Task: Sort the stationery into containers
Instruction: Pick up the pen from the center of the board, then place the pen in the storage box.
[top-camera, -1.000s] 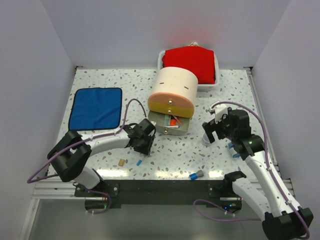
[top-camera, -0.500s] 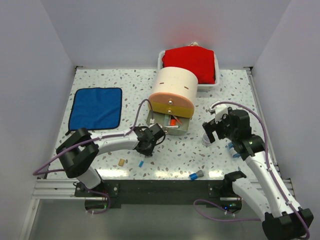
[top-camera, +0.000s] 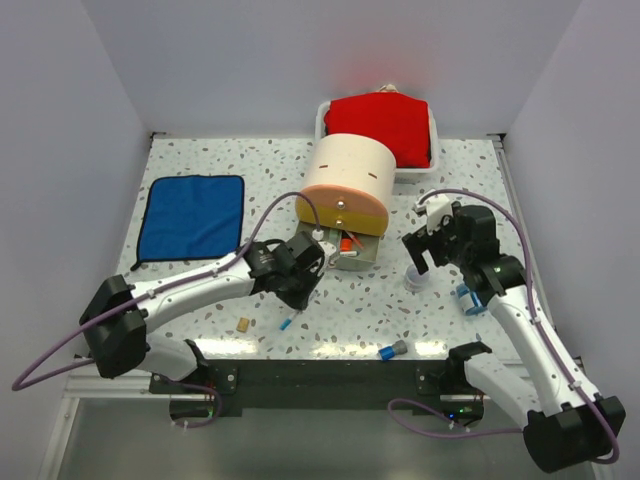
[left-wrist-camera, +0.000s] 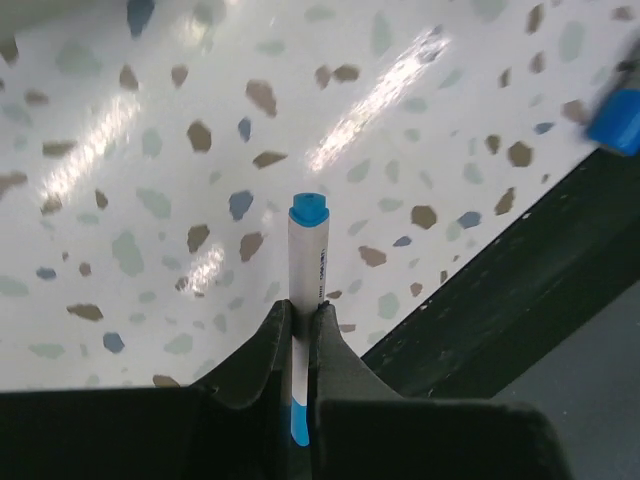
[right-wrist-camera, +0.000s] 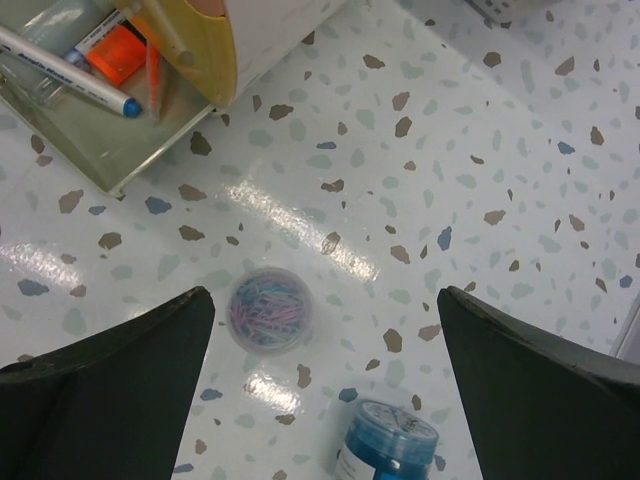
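White blue-capped pen (left-wrist-camera: 306, 255) sits pinched in the left fingers (left-wrist-camera: 260, 350) while the right fingers (right-wrist-camera: 110, 390) spread above the clear cup (right-wrist-camera: 268, 308)

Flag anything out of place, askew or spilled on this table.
Nothing spilled or damaged. One oddity: the blue-grey cap piece lies by itself right at the near edge of the table, far from the open drawer, and might roll off.

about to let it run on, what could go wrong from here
The left gripper pinches the thin pen only at its fingertips, so it may swivel or slip on the way to the open drawer. That drawer already holds pens, so it could snag. The right gripper hangs open over the clip cup; the blue jar beside could get knocked.
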